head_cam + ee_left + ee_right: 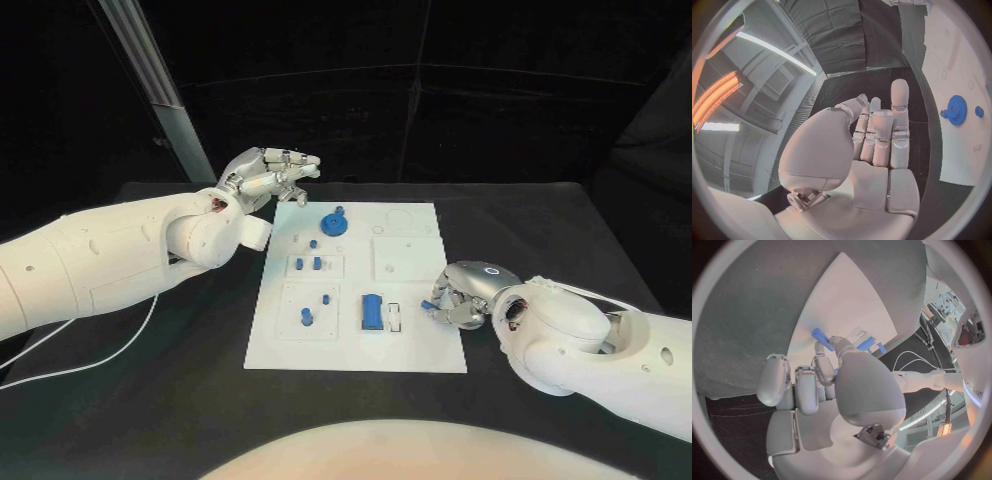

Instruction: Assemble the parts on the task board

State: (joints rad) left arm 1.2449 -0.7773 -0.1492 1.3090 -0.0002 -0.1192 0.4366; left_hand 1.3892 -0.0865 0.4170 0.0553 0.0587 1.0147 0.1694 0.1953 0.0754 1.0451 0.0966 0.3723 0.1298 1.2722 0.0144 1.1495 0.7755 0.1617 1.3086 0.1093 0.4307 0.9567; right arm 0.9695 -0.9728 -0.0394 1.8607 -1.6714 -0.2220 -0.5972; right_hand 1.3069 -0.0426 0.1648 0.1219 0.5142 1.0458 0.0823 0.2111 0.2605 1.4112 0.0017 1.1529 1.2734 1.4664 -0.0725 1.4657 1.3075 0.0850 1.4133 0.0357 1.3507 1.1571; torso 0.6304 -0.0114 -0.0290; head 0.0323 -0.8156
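Observation:
The white task board [411, 345] lies in the middle of the black table. On it sit a blue gear [335, 222], small blue pegs [304, 264] and a blue block [371, 313]. My left hand [271, 176] hovers above the board's far left corner, fingers curled in with nothing in them [873, 135]; the gear [956, 109] lies to the right of it. My right hand [464, 296] hovers over the board's right edge and pinches a small blue part [428, 305] at its fingertips. The right wrist view has blue pieces [822, 336] just past that hand [826, 385].
A metal post [152, 85] rises behind the table's far left. A white cable [101, 345] trails over the table under my left arm. Black cloth surrounds the board on all sides.

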